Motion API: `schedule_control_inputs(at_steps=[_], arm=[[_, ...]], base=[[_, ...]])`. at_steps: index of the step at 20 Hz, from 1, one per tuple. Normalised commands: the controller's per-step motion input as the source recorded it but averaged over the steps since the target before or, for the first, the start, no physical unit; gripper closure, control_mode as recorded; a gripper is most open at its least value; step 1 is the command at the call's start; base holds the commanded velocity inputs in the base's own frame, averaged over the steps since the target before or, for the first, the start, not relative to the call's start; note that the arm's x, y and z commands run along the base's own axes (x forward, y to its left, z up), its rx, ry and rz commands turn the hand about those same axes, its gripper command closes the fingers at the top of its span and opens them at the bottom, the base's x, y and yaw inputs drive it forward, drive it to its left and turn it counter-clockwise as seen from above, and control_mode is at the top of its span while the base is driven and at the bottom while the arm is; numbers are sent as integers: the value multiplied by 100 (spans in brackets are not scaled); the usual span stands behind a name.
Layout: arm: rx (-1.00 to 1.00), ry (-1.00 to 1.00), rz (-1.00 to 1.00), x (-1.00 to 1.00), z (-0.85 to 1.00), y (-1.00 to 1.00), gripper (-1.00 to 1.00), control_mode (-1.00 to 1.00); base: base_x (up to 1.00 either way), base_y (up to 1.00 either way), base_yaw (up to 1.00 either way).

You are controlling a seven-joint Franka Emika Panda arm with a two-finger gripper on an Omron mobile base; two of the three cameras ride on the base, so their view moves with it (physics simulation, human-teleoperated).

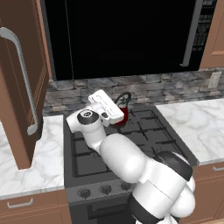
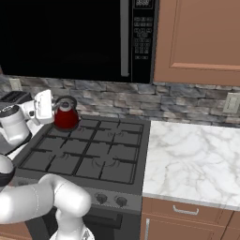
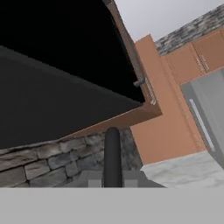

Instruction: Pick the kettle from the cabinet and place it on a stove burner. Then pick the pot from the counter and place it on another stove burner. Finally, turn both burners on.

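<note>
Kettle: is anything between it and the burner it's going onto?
Nothing visible. The kettle sits at the rear left burner of the stove, its arched handle inside the shut gripper. Whether its base touches the grate is unclear.

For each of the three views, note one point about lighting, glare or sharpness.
Left base view: the microwave is flat black without glare. Right base view: the kettle carries a soft highlight; edges look slightly soft. Hand view: the kettle's handle rises dark and blurred before evenly lit stone.
</note>
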Motion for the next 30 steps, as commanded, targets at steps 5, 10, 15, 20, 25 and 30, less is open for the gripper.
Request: schedule_control_inputs(at_steps=[5, 10, 15, 20, 25, 30], arm=[[0, -2, -1, 27, -21, 0, 100, -100], [0, -3, -1, 27, -19, 2, 100, -100], [0, -2, 0, 24, -22, 6, 100, -100], [0, -4, 0, 19, -23, 12, 100, -100], [0, -5, 0, 21, -24, 14, 100, -100], [0, -9, 0, 20, -29, 12, 100, -100]], base=[[0, 0, 0], [0, 0, 0], [0, 0, 0], [0, 0, 0], [0, 0, 0], [0, 0, 0]])
